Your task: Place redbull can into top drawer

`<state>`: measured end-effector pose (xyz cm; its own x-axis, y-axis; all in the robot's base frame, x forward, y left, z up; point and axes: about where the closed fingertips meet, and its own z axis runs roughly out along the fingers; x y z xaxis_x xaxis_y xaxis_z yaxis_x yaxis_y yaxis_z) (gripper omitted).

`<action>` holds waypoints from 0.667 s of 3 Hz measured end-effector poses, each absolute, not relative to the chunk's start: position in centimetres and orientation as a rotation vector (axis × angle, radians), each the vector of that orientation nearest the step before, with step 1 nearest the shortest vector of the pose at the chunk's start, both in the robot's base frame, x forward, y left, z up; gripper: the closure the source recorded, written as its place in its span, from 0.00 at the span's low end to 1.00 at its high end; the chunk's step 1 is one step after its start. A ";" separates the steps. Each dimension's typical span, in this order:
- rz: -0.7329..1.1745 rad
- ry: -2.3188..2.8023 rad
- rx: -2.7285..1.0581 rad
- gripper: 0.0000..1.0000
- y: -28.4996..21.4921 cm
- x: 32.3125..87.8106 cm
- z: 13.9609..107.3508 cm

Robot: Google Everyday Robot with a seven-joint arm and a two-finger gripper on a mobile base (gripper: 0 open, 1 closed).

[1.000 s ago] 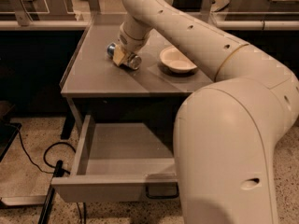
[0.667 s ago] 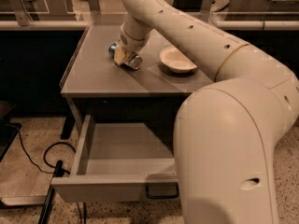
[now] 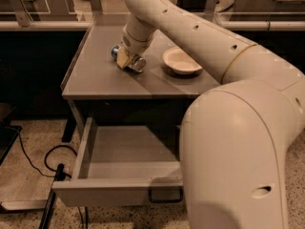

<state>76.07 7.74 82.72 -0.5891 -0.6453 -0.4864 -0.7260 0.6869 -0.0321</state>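
We are still keeping the gripper [image 3: 127,59] at the redbull can [image 3: 138,64] on the bench [image 3: 95,78], its grip impossible to tell, the top drawer [image 3: 114,191] waiting open.

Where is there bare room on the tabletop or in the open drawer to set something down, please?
On the tabletop, the left and front strips, bordered by its edges and the redbull can, are bare. In the top drawer, the visible floor beside the arm is bare. Mid-table is crowded, where the gripper sits on the can beside the white bowl.
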 end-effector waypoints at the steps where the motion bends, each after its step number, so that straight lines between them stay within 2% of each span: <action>1: 0.271 2.443 -1.067 1.00 7.3 73.3 83.2; 2: 0.309 2.416 -1.106 1.00 7.3 70.6 84.0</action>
